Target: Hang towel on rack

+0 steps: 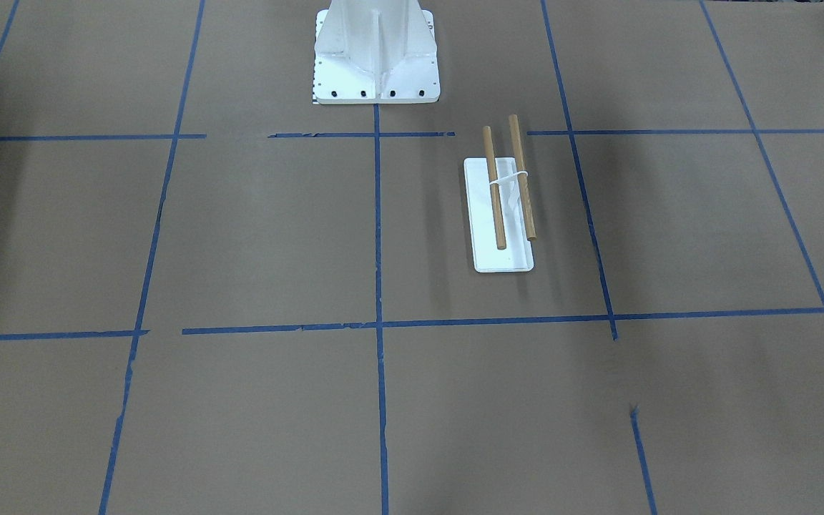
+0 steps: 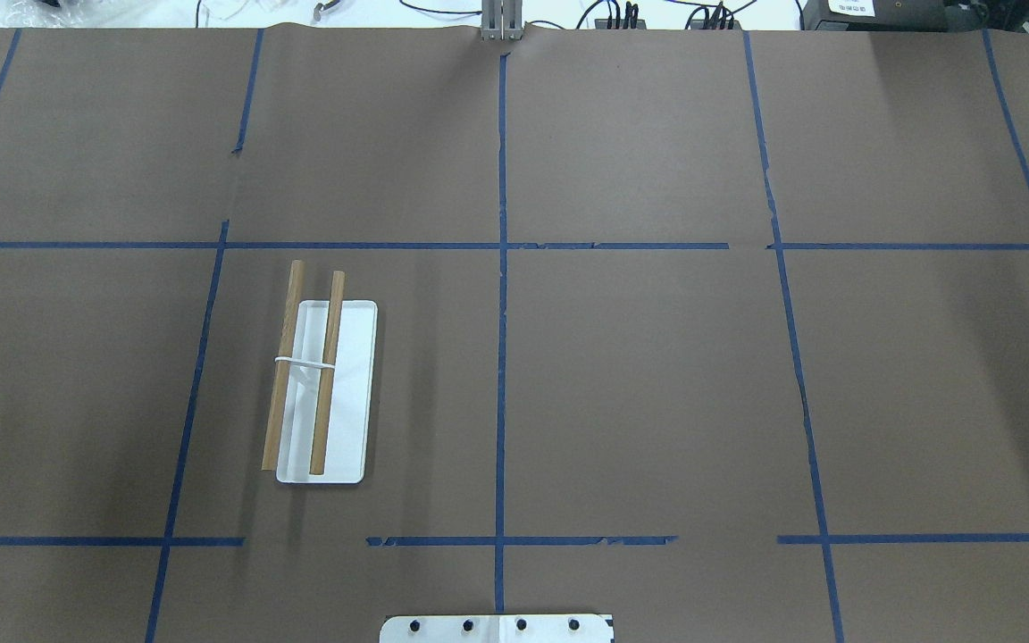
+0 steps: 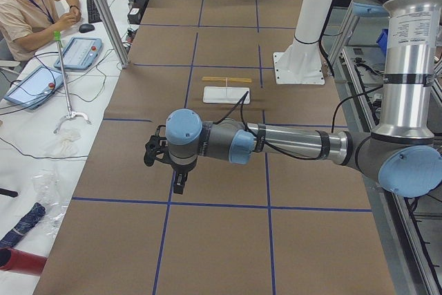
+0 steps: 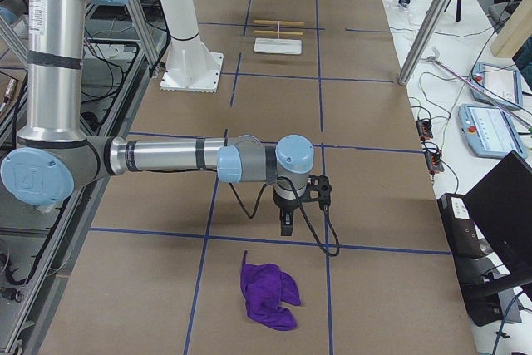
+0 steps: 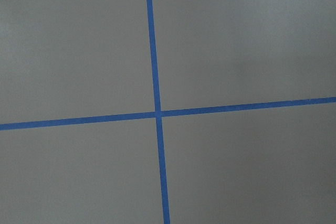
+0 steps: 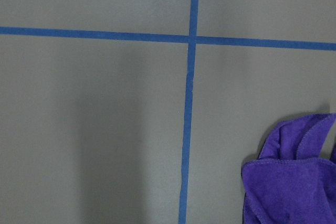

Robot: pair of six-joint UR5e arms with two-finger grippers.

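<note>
Soft, even overhead light, no hard shadows. Front-facing view: rack (image 1: 503, 214) is sharp, its white base nearly blown out. Faint blurry shadows on the table (image 1: 240, 236) just beside the rack. Broad dark smear far from the rack at the view's left edge. Overhead view: strip beyond the table's far edge, well past the rack, is overexposed, with vague shadow bands on the half away from the rack. Wrist views greyish, flat, slightly grainy, with a soft shadow patch in the right one. Side views brighter, crisp.
</note>
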